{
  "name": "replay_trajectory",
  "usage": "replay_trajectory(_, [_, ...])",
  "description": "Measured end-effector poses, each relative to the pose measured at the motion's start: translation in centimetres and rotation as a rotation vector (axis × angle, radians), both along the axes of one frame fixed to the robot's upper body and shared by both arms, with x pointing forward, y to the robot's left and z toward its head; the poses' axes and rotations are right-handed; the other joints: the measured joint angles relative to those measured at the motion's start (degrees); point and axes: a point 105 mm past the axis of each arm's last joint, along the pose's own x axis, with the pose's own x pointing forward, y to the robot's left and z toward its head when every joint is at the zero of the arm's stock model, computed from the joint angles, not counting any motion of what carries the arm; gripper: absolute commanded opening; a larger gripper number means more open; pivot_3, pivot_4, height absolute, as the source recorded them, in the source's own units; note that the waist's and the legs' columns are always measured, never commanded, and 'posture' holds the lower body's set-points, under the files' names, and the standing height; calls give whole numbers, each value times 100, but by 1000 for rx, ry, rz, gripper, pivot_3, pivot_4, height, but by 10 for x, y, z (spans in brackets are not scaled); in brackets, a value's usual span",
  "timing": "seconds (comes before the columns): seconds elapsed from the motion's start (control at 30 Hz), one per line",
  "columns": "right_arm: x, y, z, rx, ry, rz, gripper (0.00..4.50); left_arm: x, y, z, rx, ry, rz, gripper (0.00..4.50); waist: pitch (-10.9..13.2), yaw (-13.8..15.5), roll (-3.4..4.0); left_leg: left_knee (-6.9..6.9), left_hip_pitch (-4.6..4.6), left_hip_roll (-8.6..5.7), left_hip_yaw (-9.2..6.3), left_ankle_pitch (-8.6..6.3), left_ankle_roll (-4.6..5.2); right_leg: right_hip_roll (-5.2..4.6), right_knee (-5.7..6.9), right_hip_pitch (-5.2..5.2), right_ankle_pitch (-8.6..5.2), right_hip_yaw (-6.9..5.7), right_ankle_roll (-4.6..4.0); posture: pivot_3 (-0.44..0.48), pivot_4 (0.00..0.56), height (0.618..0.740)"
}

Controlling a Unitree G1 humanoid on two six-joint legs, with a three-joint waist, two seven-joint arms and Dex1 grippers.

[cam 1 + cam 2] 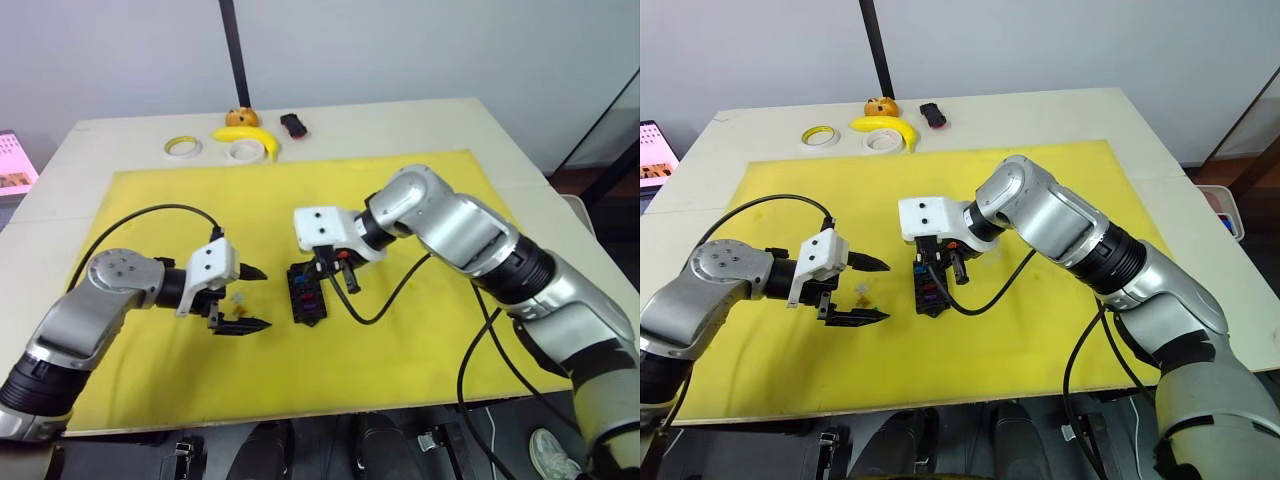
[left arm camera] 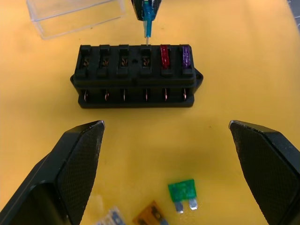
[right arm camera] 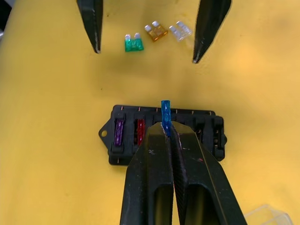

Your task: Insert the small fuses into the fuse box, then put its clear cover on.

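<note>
Right wrist view: right gripper [image 3: 169,127] jaws pinching blue fuse [image 3: 165,112] above fuse box [image 3: 164,136], left gripper [image 2: 166,133] jaws gaping wide, holding nothing, left wrist view showing clear cover [image 2: 75,16] lying beyond box.

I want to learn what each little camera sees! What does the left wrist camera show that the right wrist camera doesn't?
Left wrist camera: more of the clear plastic rectangular cover lying beyond the black plastic fuse box, and the empty copper contacts in four slots.

Right wrist camera: the right gripper shut on the small blue fuse, seen from behind, and the clear pale fuse in full.

Both: the fuse box with a purple fuse and a red fuse seated, the loose green fuse and orange fuse, the open left gripper, and the yellow mat.
</note>
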Motion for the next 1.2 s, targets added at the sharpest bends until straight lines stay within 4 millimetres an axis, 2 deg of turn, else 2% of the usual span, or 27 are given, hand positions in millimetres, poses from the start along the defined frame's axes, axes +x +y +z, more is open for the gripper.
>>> replay_trajectory(1.2, [5, -3, -26, -59, 18, -10, 0, 3, -10, -8, 34, -25, -12, 4471, 0, 2, 0, 2, 0, -1, 0, 0, 0, 1, 1, 1, 1, 0, 1, 0, 150, 740])
